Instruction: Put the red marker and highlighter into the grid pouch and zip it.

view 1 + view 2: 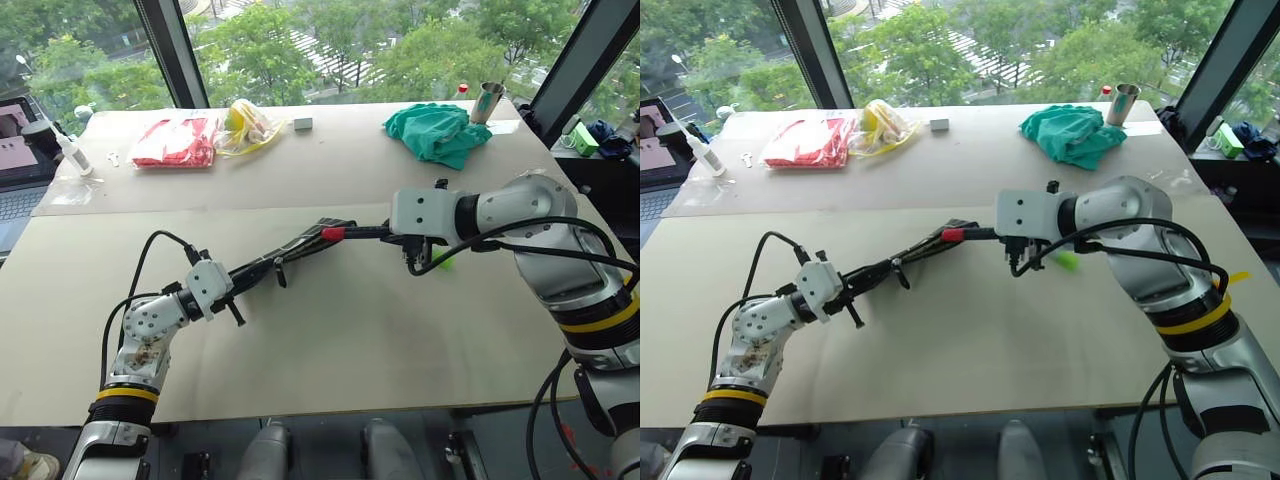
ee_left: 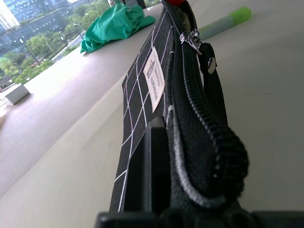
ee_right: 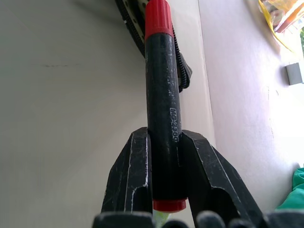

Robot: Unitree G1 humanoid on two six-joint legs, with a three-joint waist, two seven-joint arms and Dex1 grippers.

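At my remote station, I watch the right gripper [image 3: 164, 175] clamp its 2 black fingers around the dark middle band of the slim red marker [image 3: 161, 90], the red cap aimed at the open mouth of the flat black fabric grid pouch [image 2: 156, 80] with white lines and a small white label. The left gripper [image 1: 245, 268] is closed tight on the pouch's near end, holding it raised off the pale wooden table [image 1: 330, 330] with the zipper edge up. The marker's red tip sits right at the pouch's far opening; I cannot tell whether it has entered. The chunky highlighter [image 2: 225, 23] with its lime-green end lies on the table just beyond the pouch, beside the right arm, waiting its turn. To do this well, I judge the marker should stay lined up with the pouch's long axis and slide in between the zipper teeth, releasing only once most of the barrel is inside. A skewed approach could snag the zipper's black pull cord [image 2: 211, 76].
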